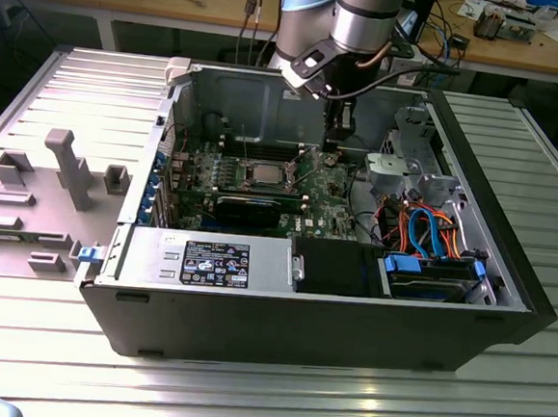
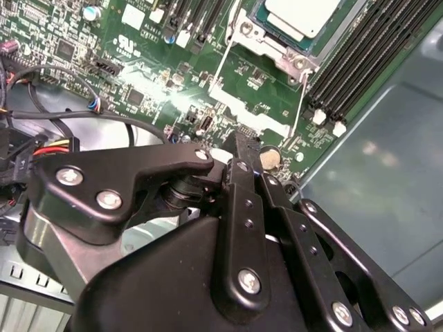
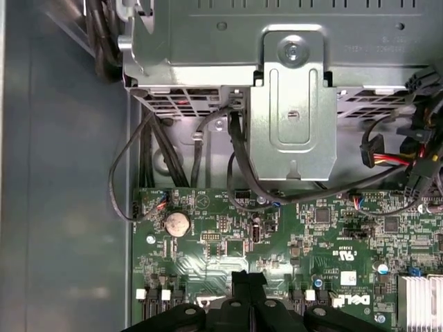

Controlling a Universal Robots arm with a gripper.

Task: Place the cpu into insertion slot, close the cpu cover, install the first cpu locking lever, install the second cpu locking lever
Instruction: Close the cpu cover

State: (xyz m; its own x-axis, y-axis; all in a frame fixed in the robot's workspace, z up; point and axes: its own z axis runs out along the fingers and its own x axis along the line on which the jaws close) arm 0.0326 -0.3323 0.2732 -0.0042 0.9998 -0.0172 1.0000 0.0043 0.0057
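The cpu (image 1: 262, 174) (image 2: 301, 12), with its dull silver top, lies in the insertion slot (image 1: 245, 181) on the green motherboard (image 3: 228, 242). The cpu cover (image 2: 273, 43) lies flat around it as a silver frame. Two thin wire locking levers (image 2: 217, 69) (image 2: 301, 104) stick up beside the socket. My gripper (image 1: 334, 153) (image 2: 243, 142) (image 3: 248, 278) hovers over the board to the exterior view's right of the socket, near a coin battery (image 3: 177, 223). It is apart from the levers. Its black fingers are shut together with nothing between them.
The open computer case (image 1: 505, 284) surrounds the board. A metal drive cage (image 3: 291, 104) and black cables (image 3: 242, 166) lie beyond the gripper. Memory slots (image 2: 360, 62) run beside the socket. A finned heat sink (image 3: 422, 297) sits on the board. Grey fixture blocks (image 1: 69, 168) stand at the exterior view's left.
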